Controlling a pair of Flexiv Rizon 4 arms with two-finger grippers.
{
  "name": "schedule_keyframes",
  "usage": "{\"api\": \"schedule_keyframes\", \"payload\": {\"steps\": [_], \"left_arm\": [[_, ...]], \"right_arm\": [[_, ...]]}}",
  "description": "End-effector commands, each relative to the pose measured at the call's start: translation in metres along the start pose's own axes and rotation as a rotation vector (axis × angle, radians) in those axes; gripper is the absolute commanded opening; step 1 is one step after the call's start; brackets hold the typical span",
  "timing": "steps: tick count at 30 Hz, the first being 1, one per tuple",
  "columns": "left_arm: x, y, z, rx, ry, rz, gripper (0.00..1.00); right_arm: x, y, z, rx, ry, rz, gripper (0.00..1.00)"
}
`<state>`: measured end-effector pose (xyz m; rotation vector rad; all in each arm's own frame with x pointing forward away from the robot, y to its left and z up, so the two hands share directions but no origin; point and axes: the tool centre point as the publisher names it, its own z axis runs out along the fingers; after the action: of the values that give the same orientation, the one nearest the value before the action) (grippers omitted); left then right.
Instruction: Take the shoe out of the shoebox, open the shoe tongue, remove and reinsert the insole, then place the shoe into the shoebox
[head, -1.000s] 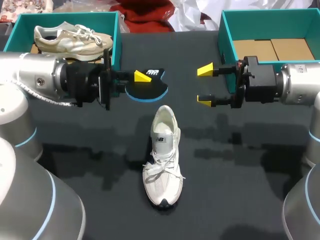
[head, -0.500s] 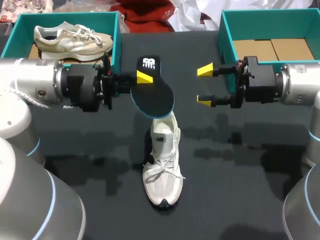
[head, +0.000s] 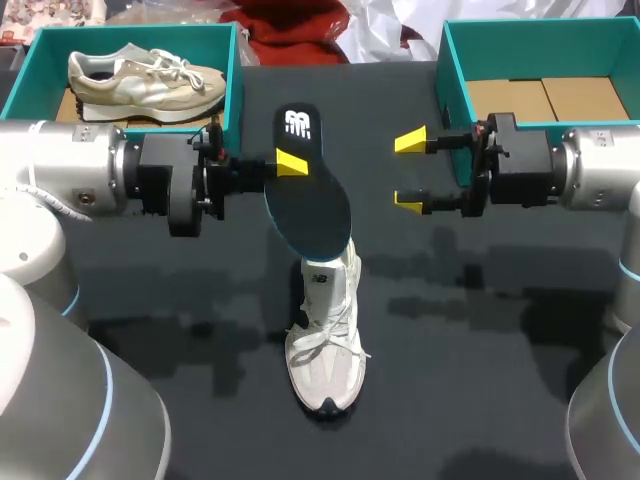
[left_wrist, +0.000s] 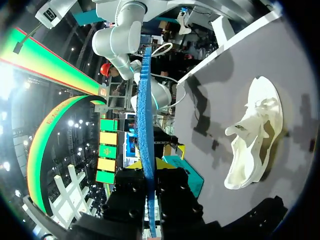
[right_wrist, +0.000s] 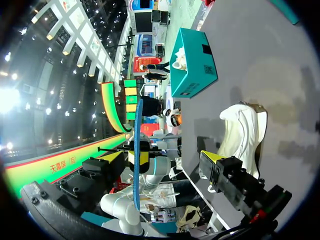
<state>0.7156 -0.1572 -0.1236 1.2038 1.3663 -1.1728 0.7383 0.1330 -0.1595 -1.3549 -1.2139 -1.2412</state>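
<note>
- Shoe (head: 325, 330): a white laced trainer, standing on its sole on the dark desk (head: 470, 380). It sits between the two claws and a little nearer the robot, heel end towards them and toe pointing away from them.
- The left claw (head: 285, 163) comes in from the left side and is clamped on the insole (head: 305, 200). One yellow tip shows on the insole's upper face.
- The insole is dark with a blue rim and a white mark at its narrow end, and it is held off the desk. It stretches away from the left claw on both sides. The narrow end points to the far side of the desk, and the broad end hangs over the shoe's heel opening. Whether that end touches the shoe cannot be told.
- In the left wrist view the insole (left_wrist: 144, 125) stands edge-on between the claw's fingers, with the shoe (left_wrist: 255, 140) off to one side on the desk.
- The right claw (head: 408, 170) hovers across from the insole, well apart from it. Its two yellow tips are spread wide with nothing between them.
- Just behind the right claw is a teal shoebox (head: 455, 80), showing only a brown cardboard floor (head: 545, 100).
- Behind the left claw stands a second teal shoebox (head: 232, 75) with a beige trainer (head: 140, 78) lying in it.
</note>
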Motion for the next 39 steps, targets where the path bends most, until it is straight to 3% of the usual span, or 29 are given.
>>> {"api": "schedule_keyframes", "payload": {"steps": [1, 17, 31, 39], "left_arm": [[0.0, -0.002, -0.001, -0.017, 0.012, 0.016, 0.0], [0.005, 0.006, 0.008, -0.042, 0.029, 0.068, 0.0], [0.012, 0.034, 0.024, -0.011, 0.029, 0.091, 0.0], [0.021, 0.043, 0.026, -0.012, 0.031, 0.11, 0.0]], "right_arm": [[0.0, -0.001, 0.001, -0.002, -0.002, 0.001, 1.0], [0.0, -0.001, 0.001, -0.002, -0.002, 0.001, 1.0], [0.001, -0.021, 0.027, 0.164, 0.024, -0.061, 1.0], [0.001, -0.021, 0.027, 0.164, 0.024, -0.061, 1.0]]}}
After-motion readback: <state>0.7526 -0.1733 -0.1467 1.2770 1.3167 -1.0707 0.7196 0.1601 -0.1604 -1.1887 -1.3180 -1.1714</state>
